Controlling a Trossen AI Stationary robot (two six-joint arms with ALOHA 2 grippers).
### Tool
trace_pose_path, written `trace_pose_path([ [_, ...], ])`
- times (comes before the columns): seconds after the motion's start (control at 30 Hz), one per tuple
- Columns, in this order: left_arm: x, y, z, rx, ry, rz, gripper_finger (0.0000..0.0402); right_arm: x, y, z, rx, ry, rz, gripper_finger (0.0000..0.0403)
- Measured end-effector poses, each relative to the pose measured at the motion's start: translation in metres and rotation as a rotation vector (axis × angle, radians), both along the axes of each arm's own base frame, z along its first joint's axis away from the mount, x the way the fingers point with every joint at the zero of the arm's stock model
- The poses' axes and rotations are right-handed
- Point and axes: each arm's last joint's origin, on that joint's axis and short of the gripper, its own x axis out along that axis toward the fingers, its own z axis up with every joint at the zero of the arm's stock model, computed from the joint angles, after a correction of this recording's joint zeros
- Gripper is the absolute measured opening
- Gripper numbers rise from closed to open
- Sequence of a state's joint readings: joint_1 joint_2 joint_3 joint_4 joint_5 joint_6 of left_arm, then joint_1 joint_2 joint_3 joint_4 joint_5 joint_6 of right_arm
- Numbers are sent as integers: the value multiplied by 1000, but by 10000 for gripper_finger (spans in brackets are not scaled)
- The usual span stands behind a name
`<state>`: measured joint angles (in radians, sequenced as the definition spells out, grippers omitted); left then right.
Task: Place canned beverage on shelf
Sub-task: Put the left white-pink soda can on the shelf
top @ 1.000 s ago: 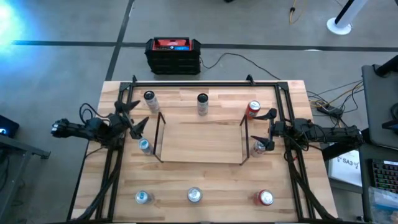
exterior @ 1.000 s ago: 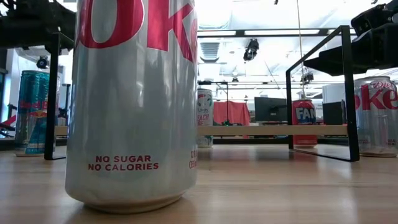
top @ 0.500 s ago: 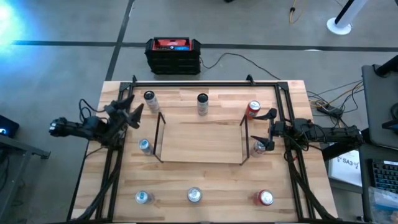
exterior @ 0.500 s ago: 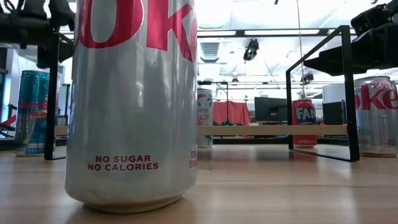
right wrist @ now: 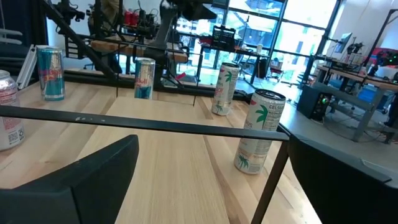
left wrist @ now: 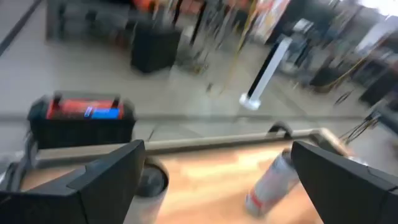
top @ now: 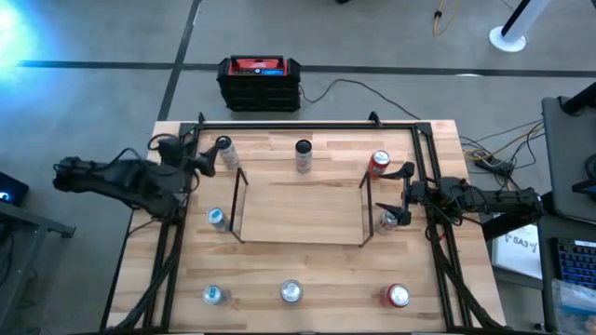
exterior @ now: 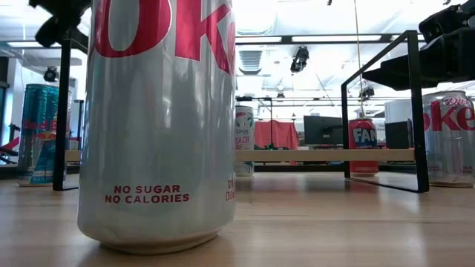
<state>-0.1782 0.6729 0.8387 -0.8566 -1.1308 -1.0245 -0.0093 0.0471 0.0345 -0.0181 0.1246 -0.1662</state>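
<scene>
The shelf (top: 298, 212), a low rack with black end frames and a light wooden deck, stands at the table's middle with nothing on it. Several cans stand upright around it. One is left of it (top: 216, 219) and one right of it (top: 387, 221). Three stand along the far side (top: 303, 149) and three along the near edge (top: 291, 292). My left gripper (top: 207, 158) hangs open above the table's far left, beside a dark-topped can (top: 223, 147), with nothing between its fingers (left wrist: 112, 177). My right gripper (top: 400, 194) waits open, raised at the shelf's right end.
A black tubular frame (top: 307, 124) runs around the tabletop. A red-and-black box (top: 260, 82) sits on the floor beyond the far edge. In the low view a Diet Coke can (exterior: 159, 119) fills the foreground, and the shelf's end frame (exterior: 412, 111) stands to its right.
My left gripper has risen well above the table and gone a little toward the far edge, rolling and tipping as it went. It stays open and holds nothing. No can has moved.
</scene>
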Motion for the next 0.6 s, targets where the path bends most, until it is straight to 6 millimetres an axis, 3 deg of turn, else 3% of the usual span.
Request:
trace_pose_path([
  [0.27,24,12,28,-375,116,213,389,0,0,0,0,0,0,398],
  [0.6,50,51,28,-692,190,363,389,0,0,0,-1,0,0,398],
])
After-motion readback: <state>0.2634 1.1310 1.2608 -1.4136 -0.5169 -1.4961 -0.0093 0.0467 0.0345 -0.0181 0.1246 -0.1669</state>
